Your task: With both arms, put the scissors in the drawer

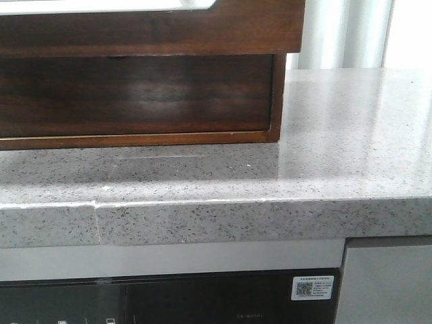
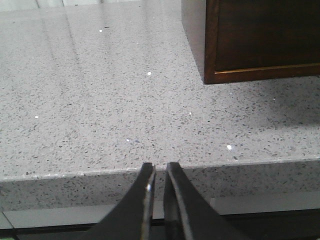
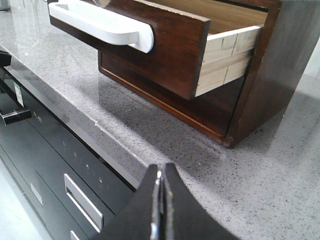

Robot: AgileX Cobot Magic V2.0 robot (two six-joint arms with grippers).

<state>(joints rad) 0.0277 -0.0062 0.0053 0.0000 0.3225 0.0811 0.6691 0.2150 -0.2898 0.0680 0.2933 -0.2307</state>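
Note:
The scissors show in no view. The drawer (image 1: 155,30) is the upper one of the dark wooden cabinet (image 1: 135,94) and stands pulled out over the counter, with white along its top edge. In the right wrist view the drawer (image 3: 170,45) is open, with a white handle (image 3: 105,22) on its front and a bare pale wood floor inside. My left gripper (image 2: 160,167) is shut and empty at the counter's front edge, left of the cabinet corner (image 2: 212,75). My right gripper (image 3: 161,169) is shut and empty, near the counter's edge in front of the drawer. Neither gripper shows in the front view.
The grey speckled counter (image 1: 337,155) extends to the right of the cabinet and ends in a thick front edge (image 1: 202,219). A black appliance front (image 1: 169,300) with handles (image 3: 82,202) sits below the counter.

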